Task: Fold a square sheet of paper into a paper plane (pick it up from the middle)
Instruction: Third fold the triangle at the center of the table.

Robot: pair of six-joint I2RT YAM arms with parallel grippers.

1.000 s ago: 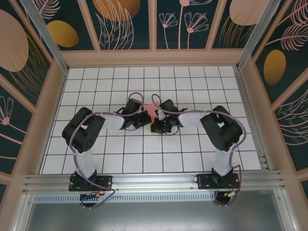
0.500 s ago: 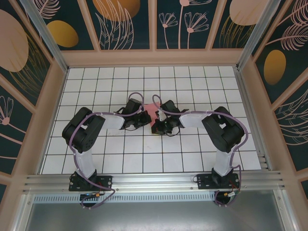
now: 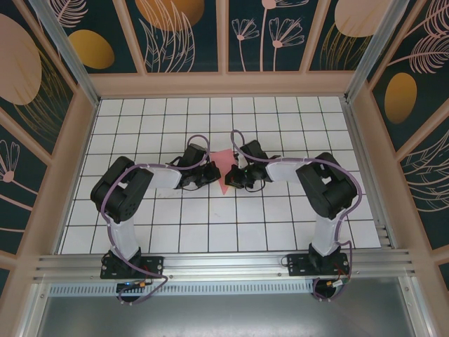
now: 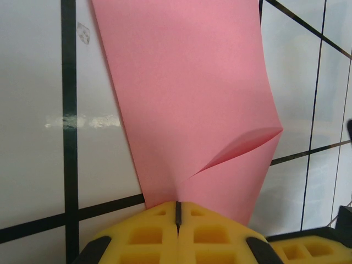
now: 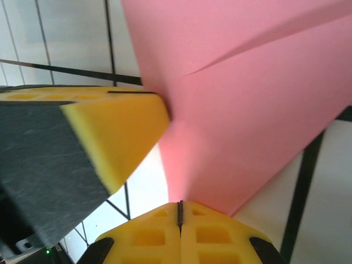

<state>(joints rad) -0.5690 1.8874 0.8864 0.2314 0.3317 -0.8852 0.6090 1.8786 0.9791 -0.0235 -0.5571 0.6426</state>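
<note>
sheet of paper (image 3: 224,177): pink, mid-table | left fingers (image 3: 209,173), right fingers (image 3: 238,176): flanking, touching it

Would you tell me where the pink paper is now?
In the top view, the pink paper is mid-table, pinched between the left gripper and the right gripper.

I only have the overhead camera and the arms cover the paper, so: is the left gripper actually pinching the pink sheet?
Observer: Yes. In the left wrist view the left gripper is shut, with the pink sheet coming out from between its jaws.
Operator: And the right one?
Observer: The right gripper is shut on the sheet as well.
Operator: Is the paper flat?
Observer: No, a raised fold runs across it near the left gripper.
</note>
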